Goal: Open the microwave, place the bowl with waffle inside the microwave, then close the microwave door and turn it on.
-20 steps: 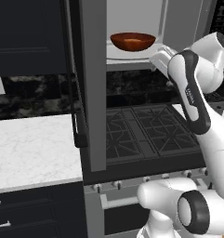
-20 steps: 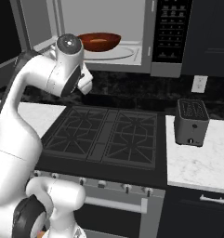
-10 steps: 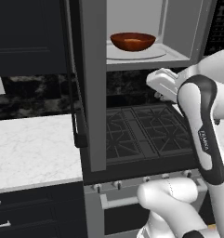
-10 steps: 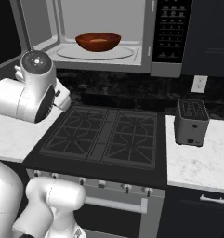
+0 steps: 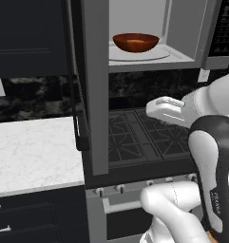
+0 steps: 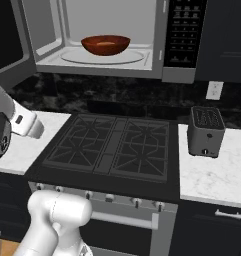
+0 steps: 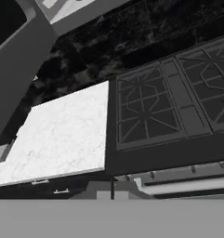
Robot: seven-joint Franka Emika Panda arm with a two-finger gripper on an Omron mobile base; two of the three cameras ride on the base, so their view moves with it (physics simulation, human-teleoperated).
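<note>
The microwave [image 6: 172, 40] hangs above the stove with its cavity showing. Its door [image 5: 97, 85] stands swung wide to the left, with the dark bar handle [image 5: 80, 118] toward me. On the turntable inside sits the reddish-brown bowl [image 5: 135, 42] [image 6: 105, 45]. The waffle's top shows above its near rim. My gripper [image 5: 149, 108] [image 6: 40, 131] hangs below the microwave over the stove's left side, apart from the bowl. Its fingertips [image 7: 112, 189] are shut with nothing between them.
A black gas stove [image 6: 112, 147] lies under the microwave. A white marble counter [image 5: 35, 152] stretches to its left. On the right counter stands a grey toaster [image 6: 206, 132]. The open door juts out over the stove's left edge.
My gripper has gone from open to shut and has dropped from the microwave's opening to above the stove. The bowl stays on the turntable.
</note>
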